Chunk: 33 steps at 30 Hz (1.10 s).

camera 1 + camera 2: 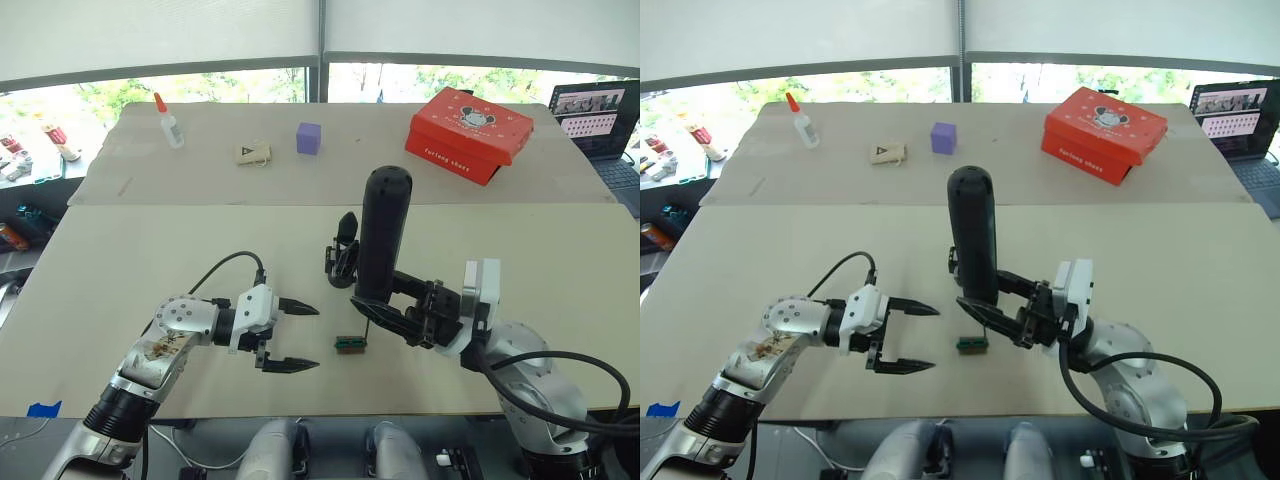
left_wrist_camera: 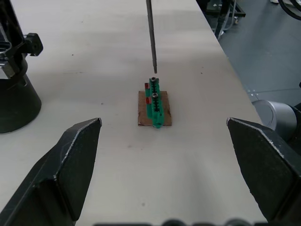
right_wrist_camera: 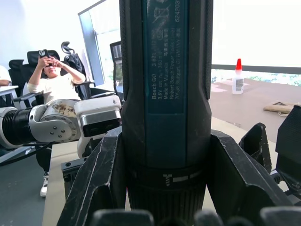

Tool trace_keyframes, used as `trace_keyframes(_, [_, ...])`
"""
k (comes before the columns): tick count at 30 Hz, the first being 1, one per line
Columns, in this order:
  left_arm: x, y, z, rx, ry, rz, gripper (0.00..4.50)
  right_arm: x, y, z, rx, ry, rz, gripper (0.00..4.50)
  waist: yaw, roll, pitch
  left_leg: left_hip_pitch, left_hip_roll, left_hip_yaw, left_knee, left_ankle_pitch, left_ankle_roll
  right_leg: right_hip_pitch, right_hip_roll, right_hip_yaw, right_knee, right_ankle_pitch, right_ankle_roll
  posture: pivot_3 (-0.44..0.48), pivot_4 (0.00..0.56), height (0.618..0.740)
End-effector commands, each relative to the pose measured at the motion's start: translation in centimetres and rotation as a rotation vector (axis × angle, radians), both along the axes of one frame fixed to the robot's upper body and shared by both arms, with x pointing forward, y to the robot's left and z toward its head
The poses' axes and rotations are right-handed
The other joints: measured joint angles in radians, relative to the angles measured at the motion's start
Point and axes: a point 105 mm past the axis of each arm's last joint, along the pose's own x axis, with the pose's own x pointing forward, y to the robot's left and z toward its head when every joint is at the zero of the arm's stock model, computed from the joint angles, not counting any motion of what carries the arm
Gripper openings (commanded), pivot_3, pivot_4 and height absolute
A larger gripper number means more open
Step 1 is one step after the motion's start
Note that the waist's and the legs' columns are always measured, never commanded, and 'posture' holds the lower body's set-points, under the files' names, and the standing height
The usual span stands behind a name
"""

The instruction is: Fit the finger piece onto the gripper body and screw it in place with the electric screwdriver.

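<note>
- We see the right pincer (image 1: 392, 303) clenched on the upright electric screwdriver (image 1: 381, 235), its bit over a green block (image 1: 349, 344) near the surface's (image 1: 120, 260) front edge.
- The gripper body (image 1: 343, 255) stands just behind.
- Our left pincer (image 1: 290, 336) gapes empty beside the block.
- A red box (image 1: 468, 133), purple cube (image 1: 308, 137) and glue bottle (image 1: 168, 121) line the far edge.

Bare table (image 2: 197, 155) lies between my left gripper's (image 1: 296, 337) spread jaws. Ahead stand the green block (image 2: 155, 101) and screwdriver bit (image 2: 151, 33); the gripper body (image 2: 16, 80) sits off to one side.

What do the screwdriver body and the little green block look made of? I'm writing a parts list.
The electric screwdriver: probably black plastic with a satin sheen, printed label, thin bare-metal bit. The green block: likely glossy moulded plastic with small metal screws, sitting on a brown, cardboard-like square.
</note>
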Motion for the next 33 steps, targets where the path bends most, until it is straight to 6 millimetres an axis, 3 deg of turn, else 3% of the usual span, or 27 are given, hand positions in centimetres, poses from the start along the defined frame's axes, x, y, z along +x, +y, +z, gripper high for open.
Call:
trace_keyframes(1, [-0.3, -0.03, 0.18, -0.007, -0.019, -0.011, 4.5, -0.71, 0.21, 1.42, 0.029, -0.09, 0.015, 1.92, 0.0, 0.0, 0.0, 0.0, 0.0, 0.0, 0.0, 0.0, 0.0, 0.0, 0.0, 0.0, 0.0, 0.0, 0.0, 0.0, 0.15, 0.74])
trace_keyframes(17, [-0.86, 0.05, -0.46, 0.003, -0.007, -0.022, 4.5, -0.83, 0.27, 2.07, 0.029, -0.108, 0.024, 1.92, 0.0, 0.0, 0.0, 0.0, 0.0, 0.0, 0.0, 0.0, 0.0, 0.0, 0.0, 0.0, 0.0, 0.0, 0.0, 0.0, 0.15, 0.74])
trace_keyframes(33, [-0.67, -0.33, 0.13, -0.006, -0.016, -0.015, 4.5, -0.37, 0.38, 1.88, 0.017, -0.088, 0.035, 1.92, 0.0, 0.0, 0.0, 0.0, 0.0, 0.0, 0.0, 0.0, 0.0, 0.0, 0.0, 0.0, 0.0, 0.0, 0.0, 0.0, 0.15, 0.74])
